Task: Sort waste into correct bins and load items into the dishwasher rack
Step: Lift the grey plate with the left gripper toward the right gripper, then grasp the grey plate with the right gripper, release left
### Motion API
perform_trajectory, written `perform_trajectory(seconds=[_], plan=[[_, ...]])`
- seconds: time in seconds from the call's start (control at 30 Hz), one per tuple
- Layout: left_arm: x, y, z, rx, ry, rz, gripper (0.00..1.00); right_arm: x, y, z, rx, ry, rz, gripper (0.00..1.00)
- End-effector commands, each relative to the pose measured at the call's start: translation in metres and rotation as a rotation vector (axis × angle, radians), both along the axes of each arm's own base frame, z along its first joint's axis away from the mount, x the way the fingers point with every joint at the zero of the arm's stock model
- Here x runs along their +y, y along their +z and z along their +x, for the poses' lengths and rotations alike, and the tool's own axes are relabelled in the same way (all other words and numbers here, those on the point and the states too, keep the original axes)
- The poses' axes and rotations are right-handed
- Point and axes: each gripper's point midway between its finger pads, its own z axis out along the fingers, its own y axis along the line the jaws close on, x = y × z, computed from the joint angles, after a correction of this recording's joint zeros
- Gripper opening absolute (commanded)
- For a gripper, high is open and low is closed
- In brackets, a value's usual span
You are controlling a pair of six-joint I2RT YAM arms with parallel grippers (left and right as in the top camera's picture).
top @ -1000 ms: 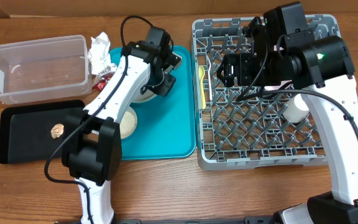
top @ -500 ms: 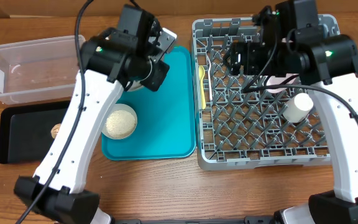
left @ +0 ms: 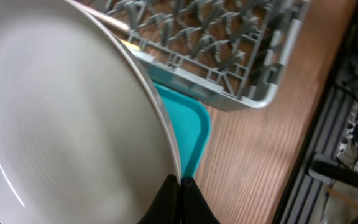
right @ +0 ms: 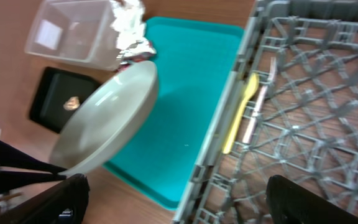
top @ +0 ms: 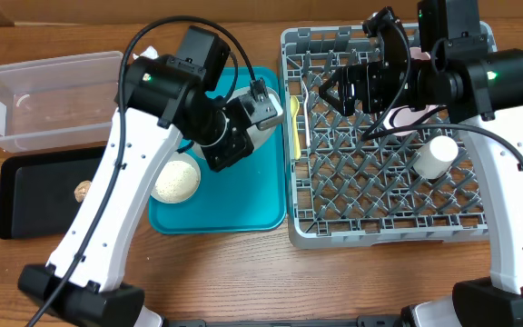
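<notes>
My left gripper (left: pixel 180 198) is shut on the rim of a pale grey-blue plate (left: pixel 61 118), holding it tilted above the teal tray (top: pixel 243 204) close to the dishwasher rack (top: pixel 384 227). From the right wrist view the plate (right: pixel 104 121) hangs on edge over the tray. My right gripper (top: pixel 345 89) is open and empty above the rack's back left part. A yellow spoon (right: pixel 241 109) and a white fork (right: pixel 257 109) lie along the rack's left side. A white cup (top: pixel 434 156) lies in the rack. A bowl of rice (top: pixel 175 179) stands on the tray.
The clear tub (top: pixel 53 100) is at the back left, with the black tray (top: pixel 25 195) in front of it holding a brown morsel (top: pixel 83 191). A crumpled napkin (right: pixel 126 15) and a red wrapper (right: pixel 132 53) lie beside the tub.
My left arm has lifted the plate off the back of the teal tray and swung it right towards the rack. My right gripper has drifted slightly back over the rack.
</notes>
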Motion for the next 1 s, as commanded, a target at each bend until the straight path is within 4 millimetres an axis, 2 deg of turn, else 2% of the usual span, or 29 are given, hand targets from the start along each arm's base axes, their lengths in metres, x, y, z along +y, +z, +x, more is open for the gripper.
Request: perform_trajectory(seconds=[0.0, 0.03, 0.07, 0.13, 0.27, 0.33, 0.4, 0.53, 0.6, 0.73, 0.97], plan=[[-0.003, 0.04, -0.024, -0.134, -0.134, -0.089, 0.04, 0.017, 0.013, -0.008, 0.071, -0.003, 0.144, 0.95], [-0.002, 0.044, -0.028, -0.148, -0.151, -0.093, 0.04, 0.017, 0.012, -0.007, 0.12, -0.053, 0.173, 0.93], [-0.001, 0.053, -0.043, -0.185, -0.238, -0.112, 0.04, 0.027, 0.015, -0.01, 0.244, -0.113, 0.279, 0.92], [0.0, 0.059, -0.054, -0.207, -0.294, -0.125, 0.04, 0.039, 0.021, -0.014, 0.288, -0.062, 0.358, 0.91], [0.002, 0.062, -0.062, -0.2, -0.31, -0.135, 0.04, 0.049, 0.015, -0.014, 0.403, -0.054, 0.427, 0.91], [-0.001, 0.063, -0.065, -0.202, -0.329, -0.154, 0.04, 0.062, 0.011, -0.015, 0.51, 0.008, 0.516, 0.89], [-0.001, 0.063, -0.064, -0.208, -0.334, -0.153, 0.04, 0.069, 0.008, -0.016, 0.584, 0.041, 0.567, 0.8], [0.001, 0.063, -0.06, -0.227, -0.335, -0.136, 0.04, 0.072, 0.01, -0.018, 0.62, 0.058, 0.597, 0.74], [-0.001, 0.064, -0.057, -0.245, -0.34, -0.139, 0.04, 0.073, 0.015, -0.024, 0.65, 0.077, 0.626, 0.62], [-0.002, 0.066, -0.053, -0.274, -0.352, -0.142, 0.04, 0.073, 0.014, -0.026, 0.667, 0.071, 0.625, 0.52], [-0.005, 0.069, -0.046, -0.311, -0.354, -0.151, 0.04, 0.073, 0.015, -0.028, 0.679, 0.071, 0.628, 0.46]])
